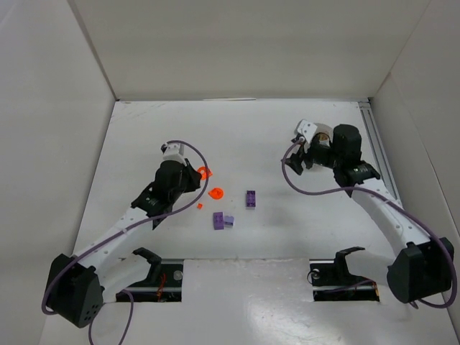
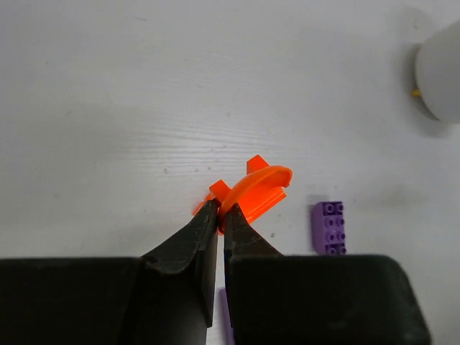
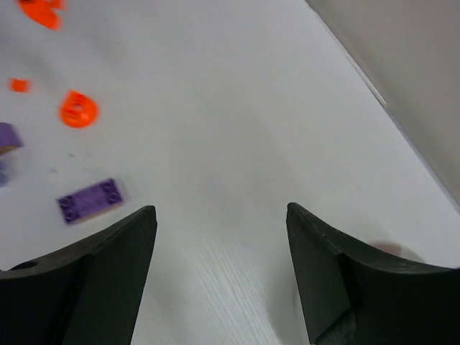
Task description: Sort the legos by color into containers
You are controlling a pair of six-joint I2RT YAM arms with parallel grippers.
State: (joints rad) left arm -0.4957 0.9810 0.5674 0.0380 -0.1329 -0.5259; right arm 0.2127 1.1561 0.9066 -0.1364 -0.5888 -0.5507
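My left gripper point(image 2: 221, 208) is shut on the edge of an orange curved lego point(image 2: 255, 188), well above the table; it also shows in the top view point(image 1: 203, 172) at my left gripper point(image 1: 192, 176). A purple brick point(image 2: 329, 226) lies just right of it. A round orange piece point(image 1: 216, 192), a tiny orange bit point(image 1: 200, 206) and purple bricks point(image 1: 251, 199) point(image 1: 218, 221) lie mid-table. The white dish point(image 2: 440, 72) shows only as an edge in the left wrist view. My right gripper point(image 3: 219, 208) is open and empty over bare table point(image 1: 302, 154).
White walls enclose the table on the left, back and right. A metal rail point(image 1: 377, 144) runs along the right edge. The right wrist view shows the round orange piece point(image 3: 77, 109) and a purple brick point(image 3: 90, 199) to its left.
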